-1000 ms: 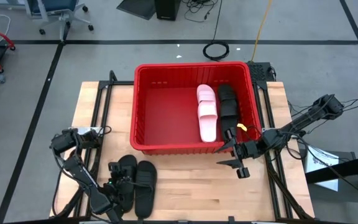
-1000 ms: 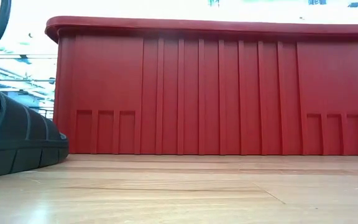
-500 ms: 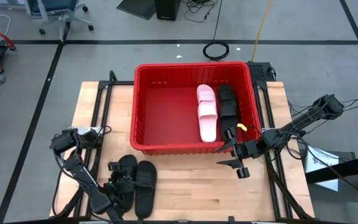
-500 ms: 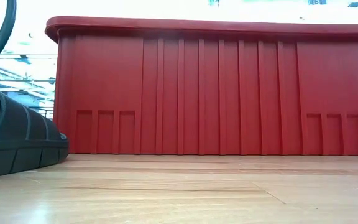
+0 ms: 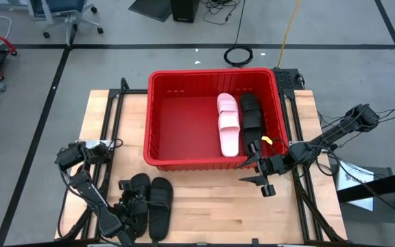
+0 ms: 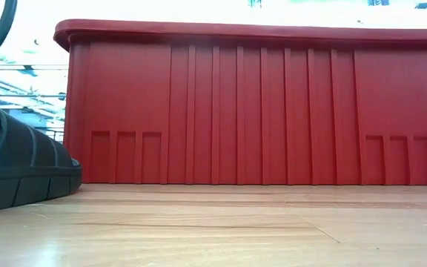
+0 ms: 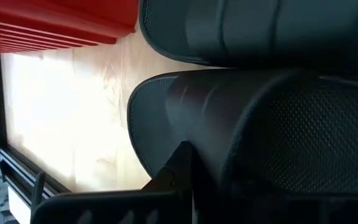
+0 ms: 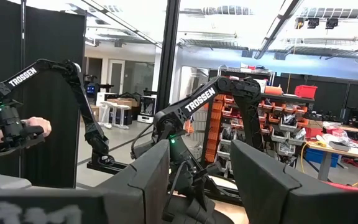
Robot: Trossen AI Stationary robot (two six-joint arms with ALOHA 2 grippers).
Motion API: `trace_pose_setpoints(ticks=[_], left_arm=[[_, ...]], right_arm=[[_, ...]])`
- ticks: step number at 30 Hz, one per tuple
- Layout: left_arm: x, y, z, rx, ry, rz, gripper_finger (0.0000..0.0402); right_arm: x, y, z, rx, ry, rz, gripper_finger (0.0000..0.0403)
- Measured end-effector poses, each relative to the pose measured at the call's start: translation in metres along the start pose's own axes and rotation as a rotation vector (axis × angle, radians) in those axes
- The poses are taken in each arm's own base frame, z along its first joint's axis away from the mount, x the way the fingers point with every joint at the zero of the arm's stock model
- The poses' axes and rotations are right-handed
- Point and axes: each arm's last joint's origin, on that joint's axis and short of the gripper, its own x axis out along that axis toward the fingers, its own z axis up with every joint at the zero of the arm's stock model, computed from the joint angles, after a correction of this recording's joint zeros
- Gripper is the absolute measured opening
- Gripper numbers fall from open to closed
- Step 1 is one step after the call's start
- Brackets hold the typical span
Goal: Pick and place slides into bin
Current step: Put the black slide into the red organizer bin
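The red bin (image 5: 184,123) stands at the table's far middle, with a pale pink slide (image 5: 228,125) and a black slide (image 5: 252,113) lying inside it on the right. Two black slides lie side by side on the wood at the near left, the left one (image 5: 140,186) and the right one (image 5: 160,204). My left gripper (image 5: 132,208) is down on the left black slide and shut on it. My right gripper (image 5: 260,171) hangs open above the table by the bin's near right corner, tilted up toward the room. My left gripper comes at the left black slide slanting down from the near left. In the left wrist view one dark finger (image 7: 169,180) lies against the slide's textured black strap (image 7: 303,130). The slide lies on the table; the rest of the hold is hidden by the gripper itself.
In the low view the bin's ribbed near wall (image 6: 250,111) fills the far side, with one black slide (image 6: 17,174) on the wood at the left. Bare wood (image 5: 211,206) lies between the slides and my right gripper. Black frame rails (image 5: 112,130) run along the table's sides.
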Motion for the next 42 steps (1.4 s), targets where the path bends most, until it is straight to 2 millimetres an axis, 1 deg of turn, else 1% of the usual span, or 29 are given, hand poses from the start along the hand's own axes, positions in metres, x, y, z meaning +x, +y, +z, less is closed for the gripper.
trace_pose_setpoints(ticks=[8,15,20,25,31,35,42], left_arm=[[-0.018,-0.002,0.009,0.007,-0.022,-0.051,0.0004],[-0.041,0.005,0.017,0.010,-0.026,-0.052,0.0025],[-0.057,0.009,0.023,0.018,-0.045,-0.062,0.0019],[-0.071,0.011,0.030,0.043,-0.104,-0.091,0.0004],[-0.089,0.014,0.039,0.074,-0.203,-0.113,0.0026],[-0.103,0.019,0.047,0.099,-0.282,-0.120,0.0031],[-0.125,0.031,0.064,0.165,-0.428,-0.094,0.0014]], right_arm=[[0.000,0.000,0.000,0.000,0.000,0.000,0.0160],[0.000,0.000,0.000,0.000,0.001,-0.001,0.0160],[0.000,0.000,0.000,0.000,0.001,-0.001,0.0160],[0.000,0.000,0.000,0.000,0.001,-0.005,0.0160],[0.000,0.000,0.000,0.000,0.002,-0.005,0.0160],[0.000,0.000,0.000,0.000,0.002,-0.005,0.0160],[0.000,0.000,0.000,0.000,0.002,-0.005,0.0160]])
